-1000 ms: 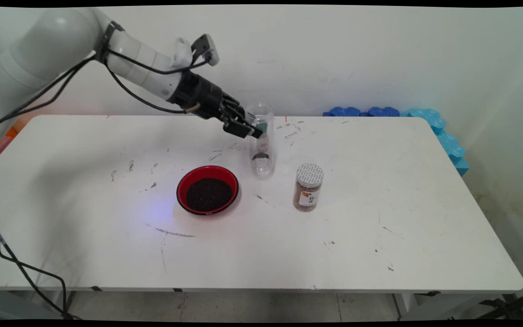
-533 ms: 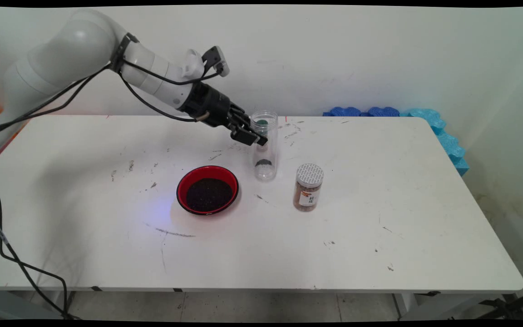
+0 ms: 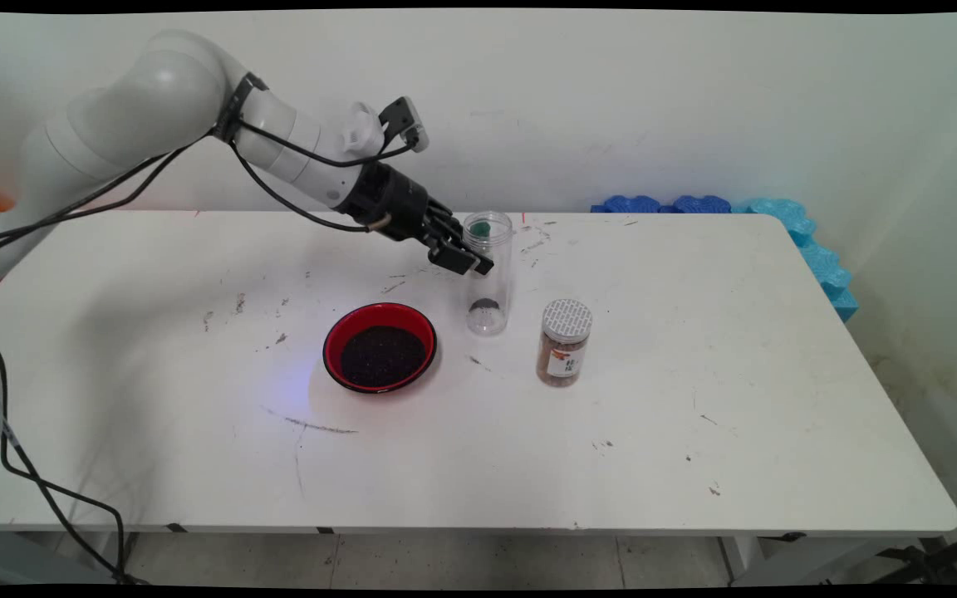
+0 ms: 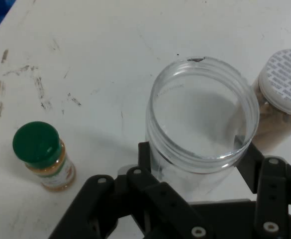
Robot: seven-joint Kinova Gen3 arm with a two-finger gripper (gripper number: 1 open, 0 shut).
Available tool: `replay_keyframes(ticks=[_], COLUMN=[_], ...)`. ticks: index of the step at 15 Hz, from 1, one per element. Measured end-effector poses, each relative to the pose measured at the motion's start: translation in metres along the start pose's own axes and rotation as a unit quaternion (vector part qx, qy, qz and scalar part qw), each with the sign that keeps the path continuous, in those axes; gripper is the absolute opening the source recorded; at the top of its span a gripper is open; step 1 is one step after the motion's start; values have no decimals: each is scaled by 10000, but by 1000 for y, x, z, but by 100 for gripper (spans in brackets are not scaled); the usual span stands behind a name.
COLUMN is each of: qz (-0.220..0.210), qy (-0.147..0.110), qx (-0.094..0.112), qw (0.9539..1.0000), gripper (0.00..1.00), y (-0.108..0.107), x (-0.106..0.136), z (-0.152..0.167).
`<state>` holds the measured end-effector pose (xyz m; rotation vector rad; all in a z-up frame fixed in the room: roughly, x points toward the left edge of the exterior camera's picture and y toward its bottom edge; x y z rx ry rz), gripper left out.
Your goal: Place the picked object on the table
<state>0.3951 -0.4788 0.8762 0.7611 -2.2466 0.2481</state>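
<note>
I am holding the clear jar (image 3: 488, 274) with the gripper (image 3: 468, 259), its fingers (image 4: 257, 162) clamping either side just under the open rim. The jar is standing upright, long axis vertical, mouth pointing up, its base at or just above the counter (image 3: 694, 399) near the middle; I cannot tell if it is touching. A red bowl (image 3: 380, 346) of dark grains is sitting just left of it, and a capped spice jar (image 3: 564, 342) just right. A small green-lidded bottle (image 4: 44, 157) is standing behind. The white counter is showing scuffs and dark marks; blue foam (image 3: 802, 237) is lying against the white wall at the far right corner.
</note>
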Motion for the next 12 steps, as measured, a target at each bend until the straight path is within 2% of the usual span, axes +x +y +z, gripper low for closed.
replay_keyframes(ticks=[8, 9, 12], qz=[35, 42, 47], qy=[-44, -45, -51], qx=[-3, -7, -24], qw=[10000, 10000, 10000], gripper=[0, 100, 100], y=[1, 1, 1], x=[-2, -3, -4], z=[7, 7, 8])
